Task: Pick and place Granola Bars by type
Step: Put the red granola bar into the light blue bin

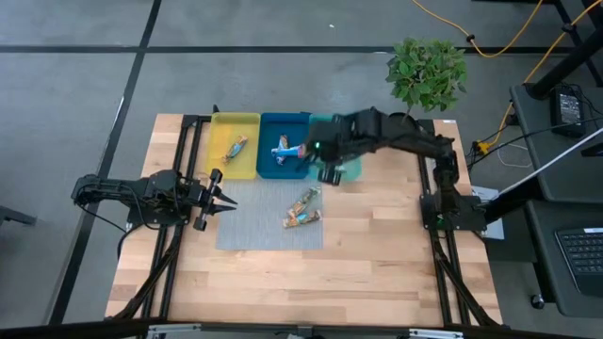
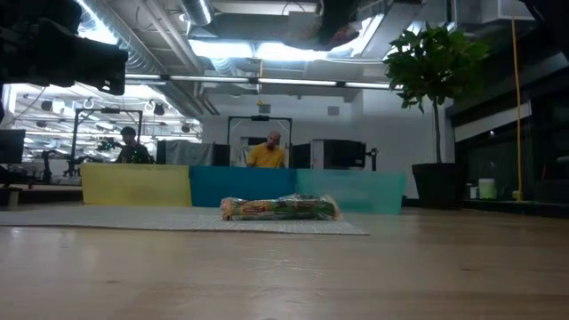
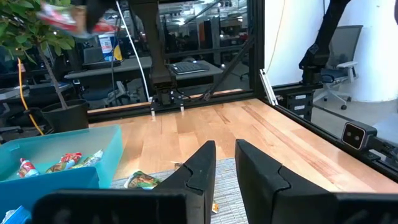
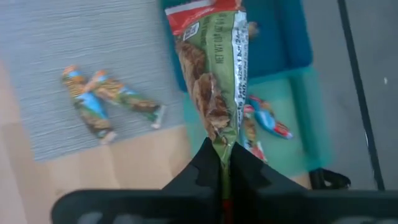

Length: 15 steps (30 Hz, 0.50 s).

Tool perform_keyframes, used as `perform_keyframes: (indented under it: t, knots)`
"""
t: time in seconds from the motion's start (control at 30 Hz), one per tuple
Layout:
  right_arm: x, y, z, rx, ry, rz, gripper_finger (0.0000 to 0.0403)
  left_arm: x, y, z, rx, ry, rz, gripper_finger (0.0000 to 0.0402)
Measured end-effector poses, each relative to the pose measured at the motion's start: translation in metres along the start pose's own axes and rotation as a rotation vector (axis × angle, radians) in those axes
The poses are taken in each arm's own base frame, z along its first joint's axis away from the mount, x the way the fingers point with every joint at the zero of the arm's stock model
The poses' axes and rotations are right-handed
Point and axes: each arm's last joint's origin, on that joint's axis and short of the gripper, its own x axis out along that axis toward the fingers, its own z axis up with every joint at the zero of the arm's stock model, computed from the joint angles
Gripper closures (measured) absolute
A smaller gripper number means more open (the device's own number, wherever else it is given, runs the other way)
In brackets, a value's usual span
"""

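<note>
My right gripper [image 4: 222, 157] is shut on a granola bar with a green wrapper and a red end [image 4: 214, 74]. It hovers above the near edge of the teal tray [image 1: 350, 168], where red-orange and teal bars [image 4: 267, 118] lie. Two tan and green bars [image 1: 302, 209] lie flat on the grey mat [image 1: 254, 221]. The blue tray [image 1: 283, 165] holds blue bars [image 1: 283, 149], and the yellow tray [image 1: 224, 160] holds one bar [image 1: 236, 147]. My left gripper [image 1: 229, 201] waits nearly closed at the mat's left edge, touching nothing. My right gripper pinches the green bar between its two fingers at one end of the wrapper [image 4: 222, 140], and the fingers lie along the bar. The bar is lifted clear and sticks out beyond the fingertips, with its red end [image 4: 202, 12] farthest from them. The fingers come from above.
The three trays stand in a row along the far side of the wooden table [image 1: 377, 254]. A potted plant [image 1: 429, 71] stands beyond the far right corner. In the low view, people [image 2: 267, 153] sit in the room behind. Bare wood lies near and right of the mat.
</note>
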Motion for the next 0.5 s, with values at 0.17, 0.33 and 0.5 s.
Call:
perform_keyframes:
  t: [0.17,0.33,0.5]
  knots:
    - [0.006,-0.025,0.0,0.055,0.018,-0.025,0.0371,0.0,0.0,0.0,0.0,-0.001,0.0,0.0343]
    - [0.012,-0.05,-0.001,0.109,0.031,-0.047,0.0388,0.0,0.0,0.0,0.0,0.0,0.0,0.0347]
    - [0.017,-0.075,-0.004,0.172,0.044,-0.074,0.0384,0.0,0.0,0.0,0.0,0.0,0.0,0.0345]
